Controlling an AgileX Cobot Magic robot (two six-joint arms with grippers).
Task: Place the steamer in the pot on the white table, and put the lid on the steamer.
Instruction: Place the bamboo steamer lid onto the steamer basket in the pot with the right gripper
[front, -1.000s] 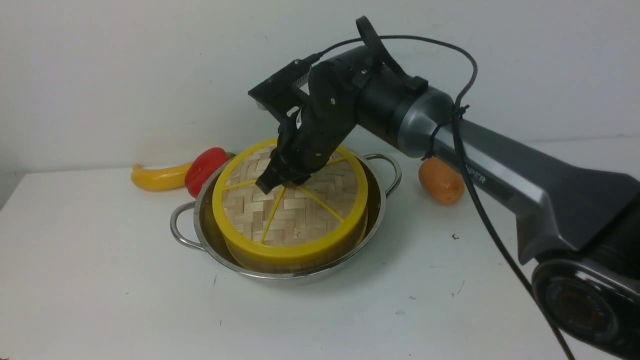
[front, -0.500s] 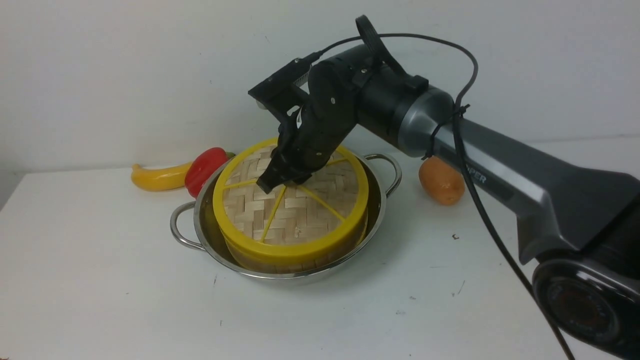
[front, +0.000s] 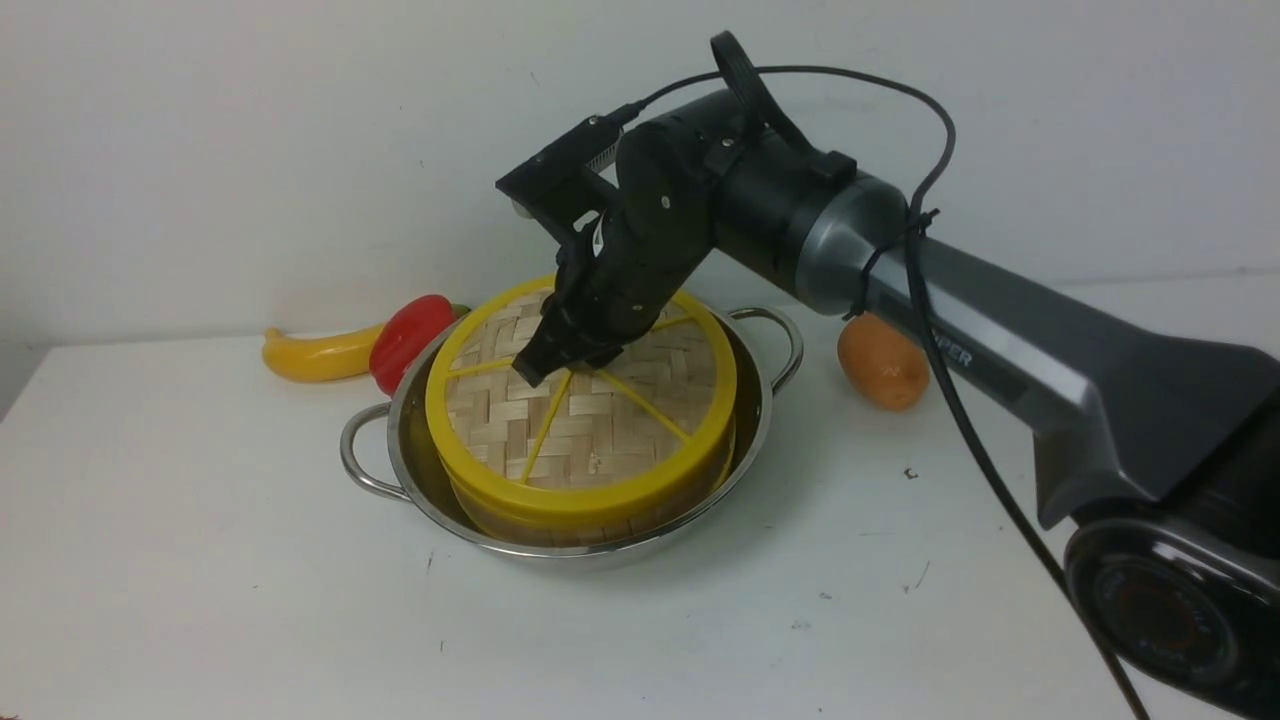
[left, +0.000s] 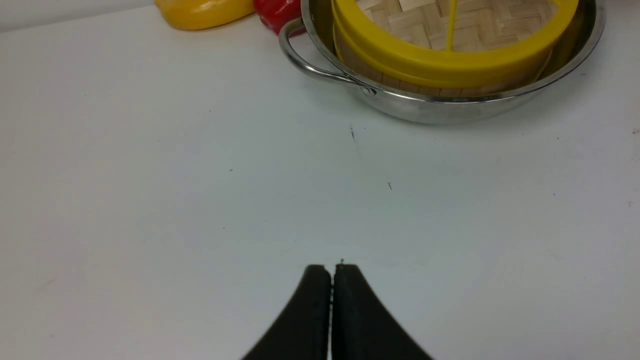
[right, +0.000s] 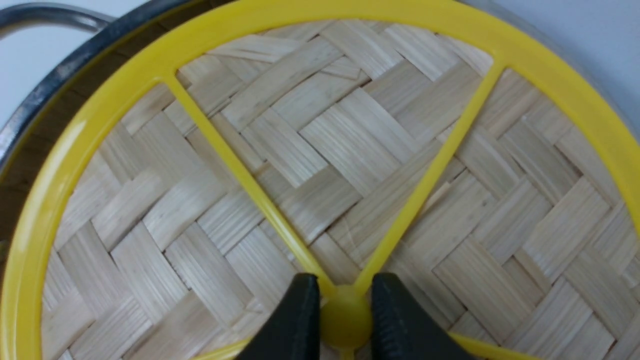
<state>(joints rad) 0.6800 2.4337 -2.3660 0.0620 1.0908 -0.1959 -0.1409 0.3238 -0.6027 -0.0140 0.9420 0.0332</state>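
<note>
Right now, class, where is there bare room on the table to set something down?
Bare: the white table on the near side of the pot, and left of it up to the edge. Crowded: behind the pot, by the red pepper, yellow vegetable and orange item.

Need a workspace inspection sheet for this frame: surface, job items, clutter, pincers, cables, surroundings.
Surface: white table, a few small dark specks.
Job's things: steamer sits inside the pot; lid lies on the steamer.
Clutter: yellow vegetable and red pepper at the pot's far left; orange vegetable at its far right.
Pincers: right pincer closed on the lid's centre; left pincer shut, empty, above bare table.
Cables: black cable loops over the right arm.
Surroundings: plain white wall; nothing else seen.
</note>
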